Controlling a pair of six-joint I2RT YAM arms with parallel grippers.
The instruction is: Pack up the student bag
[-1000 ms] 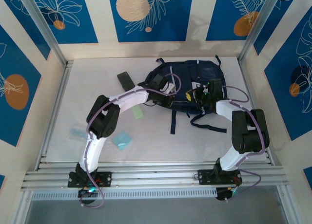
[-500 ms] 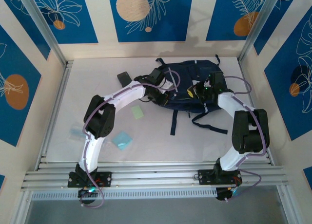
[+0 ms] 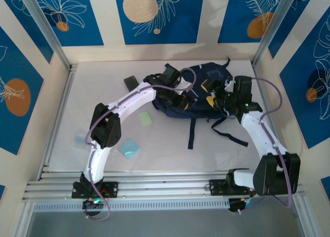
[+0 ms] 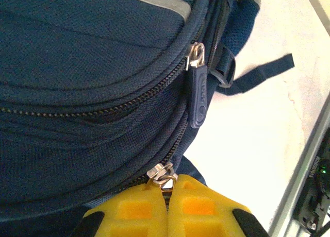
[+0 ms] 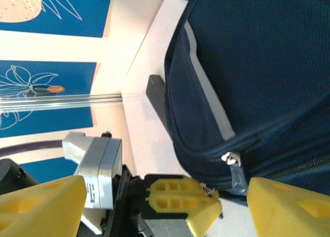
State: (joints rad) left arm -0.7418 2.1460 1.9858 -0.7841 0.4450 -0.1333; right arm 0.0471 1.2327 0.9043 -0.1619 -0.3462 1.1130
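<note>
The large dark navy fabric backpack with black straps (image 3: 206, 74) lies at the far side of the white worktop (image 3: 103, 87), right of centre. Its long axis runs left to right, and its straps trail toward the near edge. On its left-hand part the yellow left fingers (image 4: 167, 201) are pressed together, with the small metal zip slider (image 4: 164, 174) pinched at their tips. From there the zip track curves away along the bag's edge, beside a navy rubber zip pull (image 4: 198, 100) on the neighbouring track. So the left arm is the one on the zip, and any pull looks bound to follow that curve. From the right, the right fingers (image 3: 209, 94) stand wide apart, holding nothing, and point left at the bag. A pale green flat pad (image 3: 146, 118) lies near and left of the bag.
</note>
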